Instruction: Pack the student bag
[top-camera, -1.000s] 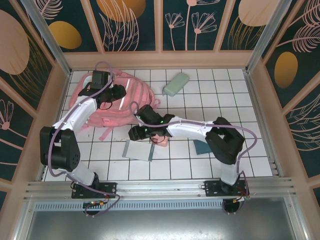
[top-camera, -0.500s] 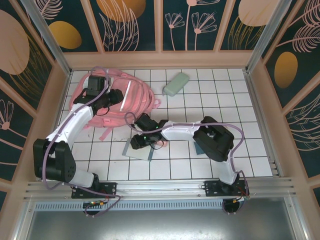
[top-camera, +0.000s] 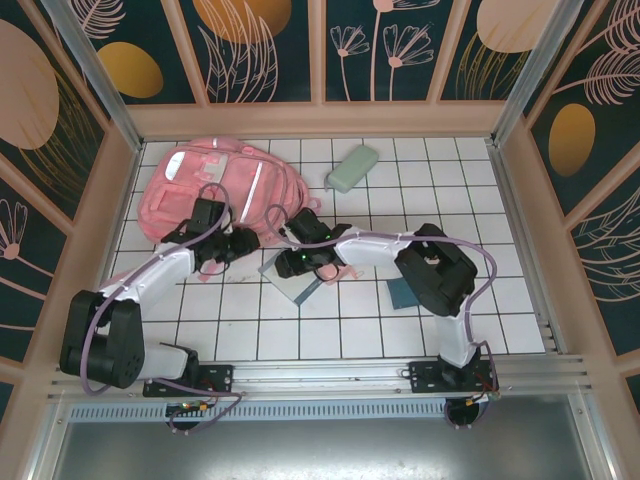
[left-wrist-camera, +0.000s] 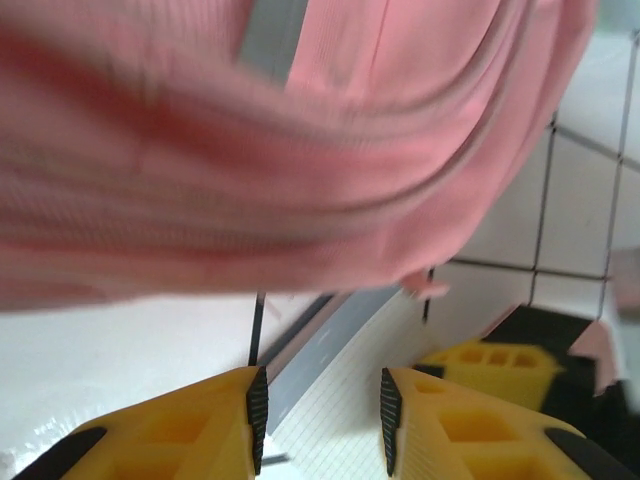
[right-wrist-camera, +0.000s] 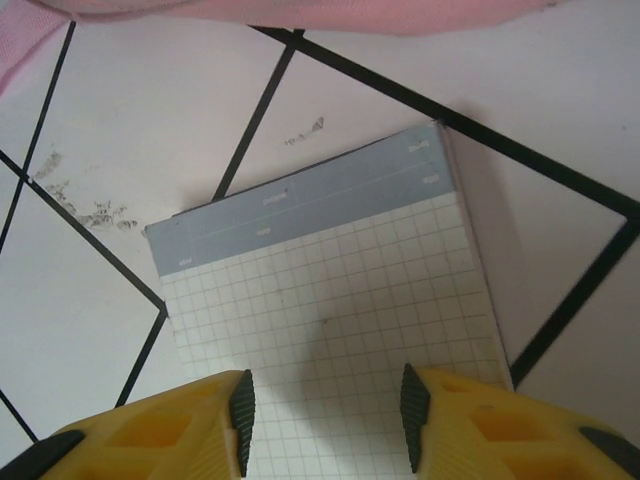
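Observation:
The student bag (top-camera: 215, 190), a big pink backpack with pale strips, lies at the back left of the tiled table. Its pink fabric fills the top of the left wrist view (left-wrist-camera: 250, 170) and edges the right wrist view (right-wrist-camera: 300, 12). A grey-topped notepad (top-camera: 290, 280) lies just in front of the bag. My left gripper (top-camera: 237, 246) sits low at the bag's near edge, open, with the notepad (left-wrist-camera: 340, 340) showing beyond its jaws (left-wrist-camera: 322, 400). My right gripper (top-camera: 299, 266) hovers open over the squared notepad (right-wrist-camera: 330, 270), its jaws (right-wrist-camera: 325, 405) apart above the page.
A pale green pouch (top-camera: 352, 168) lies at the back centre. A dark teal flat item (top-camera: 405, 293) rests beside the right arm's elbow. A small pink piece (top-camera: 347, 272) peeks from under the right forearm. Wooden walls enclose the table on three sides.
The bag now lies flat with its front up. My left gripper came down off it to its near edge. The notepad moved toward the bag and turned, and the right gripper moved with it.

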